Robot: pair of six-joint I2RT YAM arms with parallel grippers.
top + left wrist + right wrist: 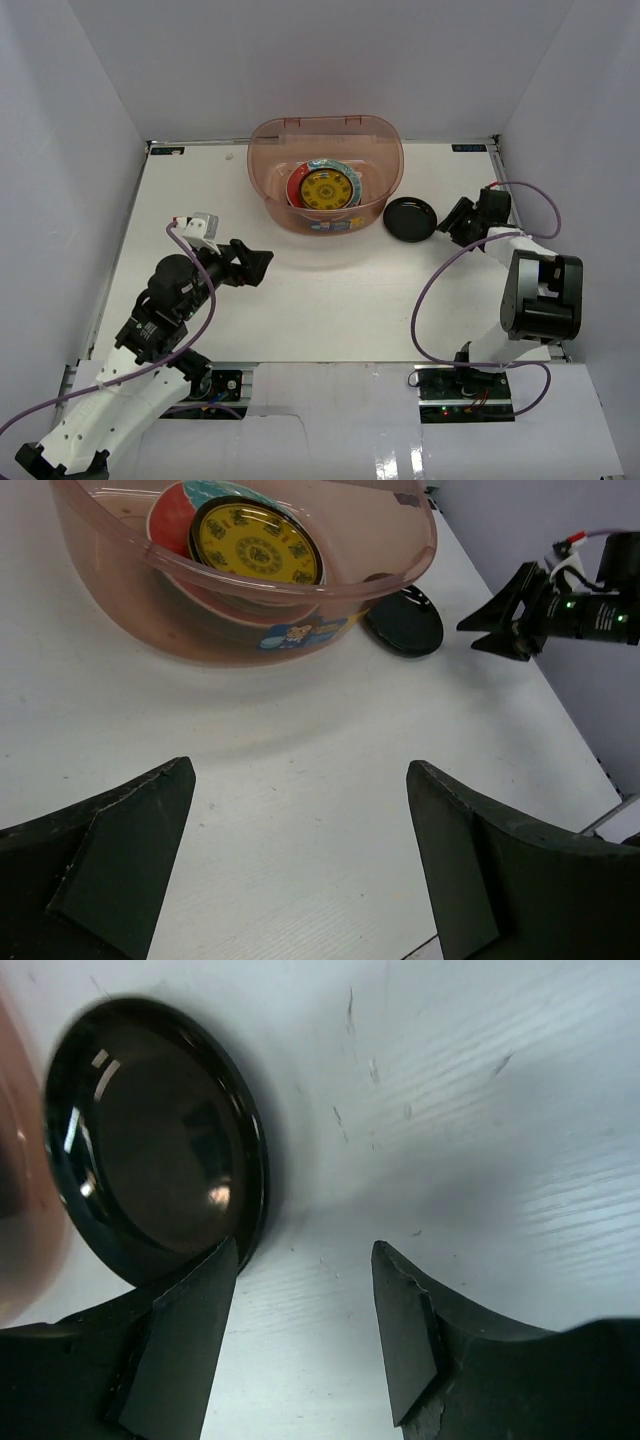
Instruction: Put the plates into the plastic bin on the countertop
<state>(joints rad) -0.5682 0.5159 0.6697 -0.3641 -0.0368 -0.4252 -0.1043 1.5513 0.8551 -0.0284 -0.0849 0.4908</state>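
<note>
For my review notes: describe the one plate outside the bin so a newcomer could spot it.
Find the big pinkish translucent bin at the back of the white countertop. Just right of it lies a small glossy black plate, the only dish outside it.

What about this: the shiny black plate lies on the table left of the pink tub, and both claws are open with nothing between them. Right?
One slip: the top view shows the black plate on the table right of the pink tub, not left. The rest stands: left gripper and right gripper are open, nothing between their fingers.
</note>
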